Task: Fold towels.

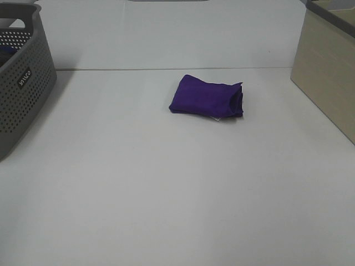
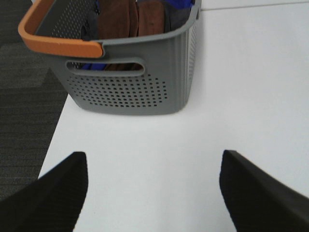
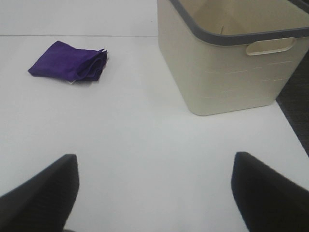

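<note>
Towel: the deep purple towel (image 1: 207, 98) lies folded into a compact, slightly lumpy rectangle on the white table (image 1: 166, 194), toward the far middle of it. A small white tag pokes out at its near edge. Nothing touches it.

Left gripper: the left gripper (image 2: 153, 193) hangs over the left side of the table with its black fingers (image 2: 53, 193) spread wide and nothing between them, only bare tabletop.

Right gripper: the right gripper (image 3: 154, 193) also stands spread wide and empty above the table; the towel lies well apart from it, farther along the table.

Grey basket: a perforated grey basket (image 2: 135, 92) with an orange handle (image 2: 58, 43) stands at the table's left edge, just ahead of the left gripper. Brown and blue cloths (image 2: 130, 19) are packed upright inside.

Beige bin: a cream bin (image 3: 227, 63) with a grey rim sits on the right side of the table, well to the right of the towel.
</note>
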{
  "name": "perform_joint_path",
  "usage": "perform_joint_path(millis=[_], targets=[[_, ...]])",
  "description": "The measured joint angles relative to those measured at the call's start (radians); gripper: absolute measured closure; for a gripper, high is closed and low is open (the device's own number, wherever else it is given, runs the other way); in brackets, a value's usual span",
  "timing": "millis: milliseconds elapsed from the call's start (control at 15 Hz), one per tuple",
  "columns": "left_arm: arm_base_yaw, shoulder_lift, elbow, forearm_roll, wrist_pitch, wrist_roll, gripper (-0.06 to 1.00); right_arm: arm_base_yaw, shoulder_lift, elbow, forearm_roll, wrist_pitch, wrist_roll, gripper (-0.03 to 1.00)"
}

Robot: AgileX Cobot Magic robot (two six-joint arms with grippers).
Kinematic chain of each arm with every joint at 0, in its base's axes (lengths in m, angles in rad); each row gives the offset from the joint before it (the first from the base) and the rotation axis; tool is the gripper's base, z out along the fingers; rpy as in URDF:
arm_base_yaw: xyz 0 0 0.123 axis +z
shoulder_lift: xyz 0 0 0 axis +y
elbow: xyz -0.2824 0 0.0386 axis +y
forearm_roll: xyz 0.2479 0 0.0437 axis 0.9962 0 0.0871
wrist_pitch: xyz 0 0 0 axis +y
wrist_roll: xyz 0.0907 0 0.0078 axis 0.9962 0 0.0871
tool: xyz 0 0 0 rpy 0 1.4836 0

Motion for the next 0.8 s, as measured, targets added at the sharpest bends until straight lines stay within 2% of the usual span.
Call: perform_joint_path(millis=[267,400,600,667,800], targets=[[0.0,-0.099,0.007,0.001,0.003,-0.008,0.24,0.077,0.0,0.064,-0.034,0.0,-0.001,0.14],[0.0,-0.176,0.013,-0.001,0.04,-0.008,0.24,0.085,0.001,0.127,-0.037,-0.001,0.001,0.14],[0.0,-0.187,0.029,-0.022,0.09,-0.008,0.24,0.086,0.001,0.177,-0.027,-0.011,0.008,0.14],[0.0,-0.188,0.031,-0.029,0.089,-0.008,0.24,0.086,0.001,0.196,-0.025,-0.101,0.024,0.14],[0.0,-0.188,0.032,-0.034,0.089,-0.008,0.24,0.086,0.001,0.222,-0.024,-0.158,0.033,0.14]])
